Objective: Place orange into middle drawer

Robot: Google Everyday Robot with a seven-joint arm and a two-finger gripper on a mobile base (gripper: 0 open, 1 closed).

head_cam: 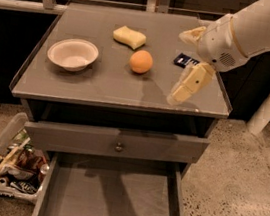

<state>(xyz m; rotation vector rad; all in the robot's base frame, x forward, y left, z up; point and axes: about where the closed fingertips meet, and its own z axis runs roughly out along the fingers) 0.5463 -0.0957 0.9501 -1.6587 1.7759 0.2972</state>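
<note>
Orange (pixel 141 61) sits on counter (pixel 102 87) at 9 o'clock from gripper (pixel 179 66), not touching; jaws spread, holding nothing.

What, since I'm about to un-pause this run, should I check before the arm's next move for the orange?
1. Orange free to pick: ok. It sits alone on the tabletop, apart from the sponge and bowl.
2. Middle drawer pulled out: ok.
3. Gripper lined up over the orange: not ok. It hangs near the table's front right corner, to the right of the orange in the view.
4. Orange in the gripper: not ok. The fruit lies on the table, apart from it.
5. Dark packet clear of the arm's path: cannot tell. It lies close behind the gripper.
</note>
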